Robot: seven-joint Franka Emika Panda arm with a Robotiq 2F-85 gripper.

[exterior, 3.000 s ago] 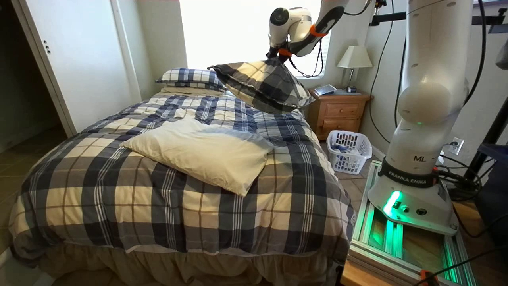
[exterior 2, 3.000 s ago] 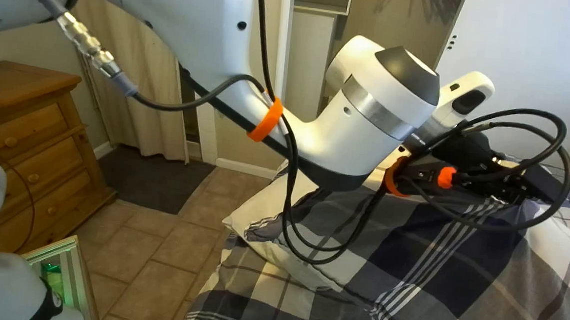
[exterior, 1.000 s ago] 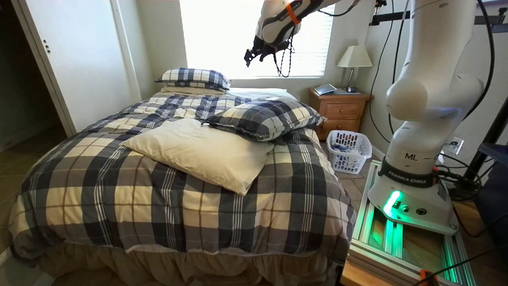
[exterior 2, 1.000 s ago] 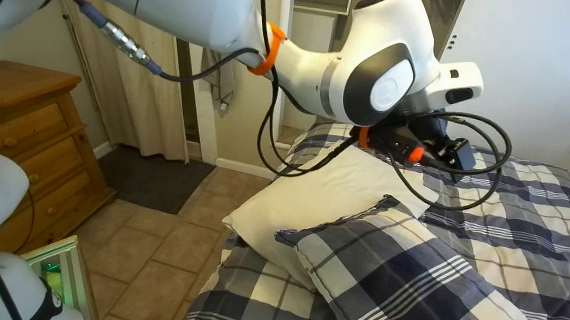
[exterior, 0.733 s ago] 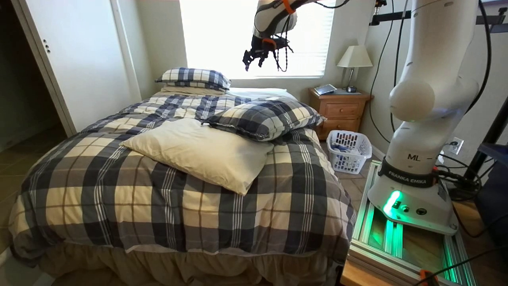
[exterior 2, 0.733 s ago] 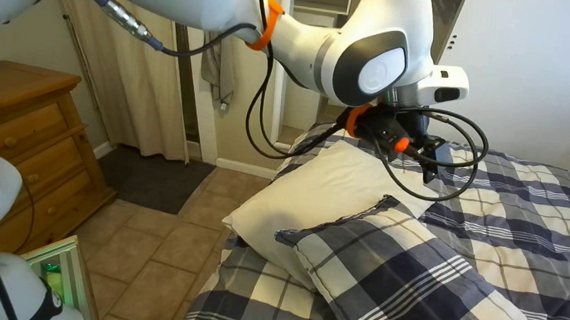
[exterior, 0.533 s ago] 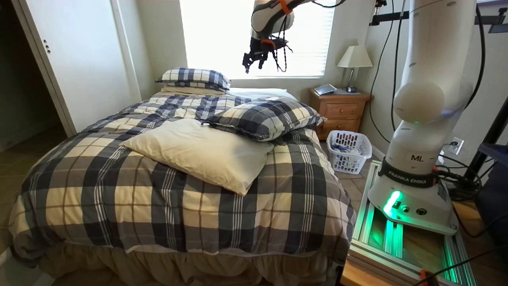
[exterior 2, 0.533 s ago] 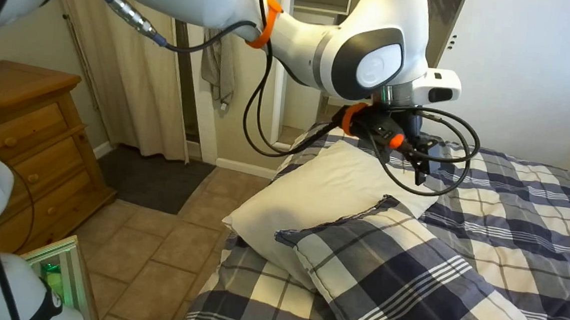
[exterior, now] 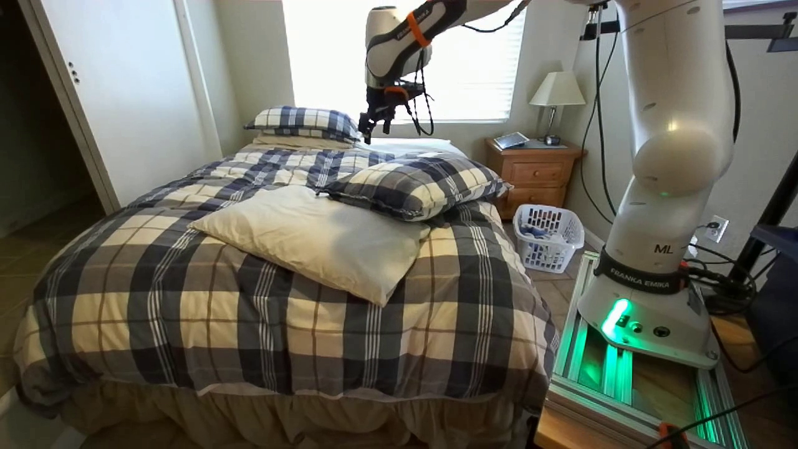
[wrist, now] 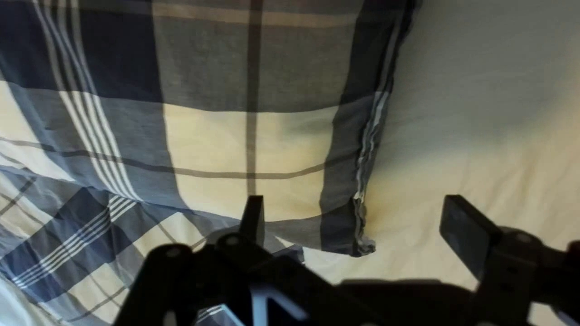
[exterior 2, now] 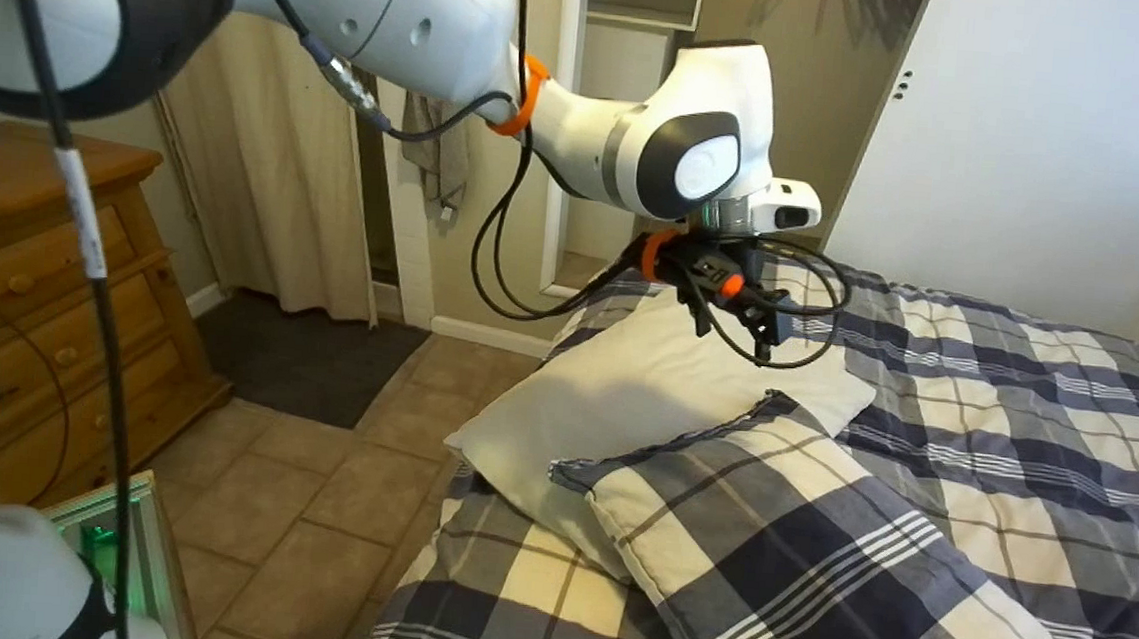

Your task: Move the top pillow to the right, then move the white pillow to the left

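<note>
The top pillow, plump and plaid, lies on the right side of the bed. Its near left corner overlaps the far right part of the white pillow, which rests across the middle of the bed. In an exterior view the plaid pillow covers one end of the plain white pillow. My gripper hangs above both, fingers pointing down and apart, holding nothing. From the wrist view, the plaid pillow's corner appears below the gap of my wide-open gripper, with white fabric to the right.
A plaid bedspread covers the bed. Another plaid pillow sits at the head. Beyond the bed's right side stand a nightstand with a lamp and a white laundry basket. A looped cable hangs around the gripper.
Three seconds ago the top pillow hung from my gripper; it has been let go and lies on the bed. Since then the emptied gripper has swung over the white pillow and lowered somewhat.
</note>
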